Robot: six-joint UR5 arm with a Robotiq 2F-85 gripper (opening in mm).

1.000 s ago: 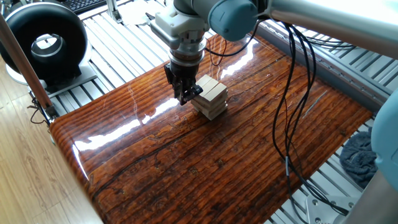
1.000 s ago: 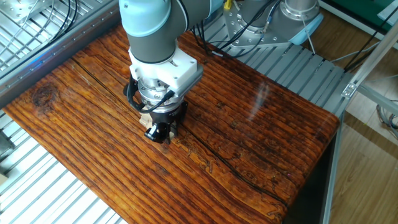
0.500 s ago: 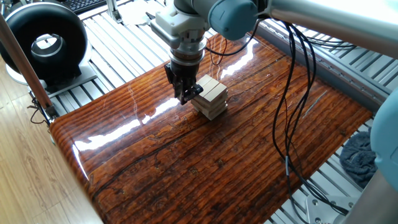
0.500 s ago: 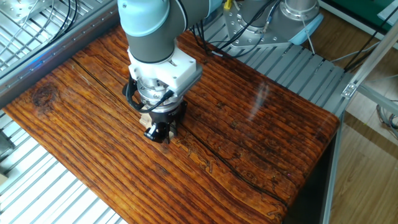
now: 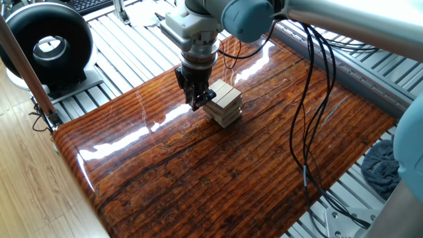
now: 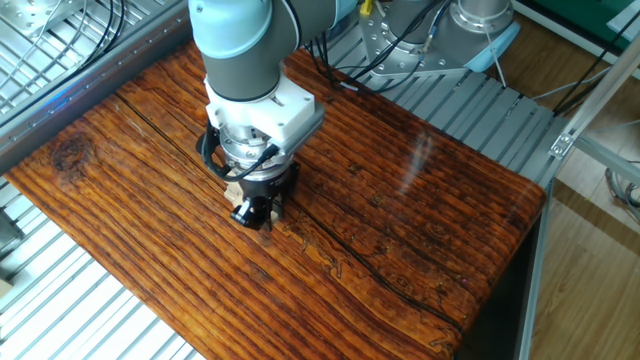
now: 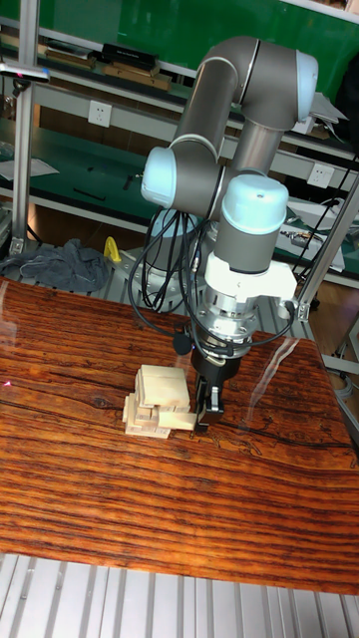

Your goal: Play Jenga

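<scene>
Gripper (image 5: 197, 100) against Jenga tower (image 5: 223, 103)

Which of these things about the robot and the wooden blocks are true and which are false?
1. The block tower stands on the brown wooden table. True.
2. The end effector is high up in the air, far from the tower. False: it is low, right beside the tower, at the level of the blocks.
3. One block near the bottom sticks out of the tower toward the end effector. True, in the tall fixed view.
4. The tower has fallen over and blocks lie all across the table. False: the tower stands in one stack, and no scattered blocks show.
5. In the other fixed view, the arm hides most of the tower. True.
</scene>
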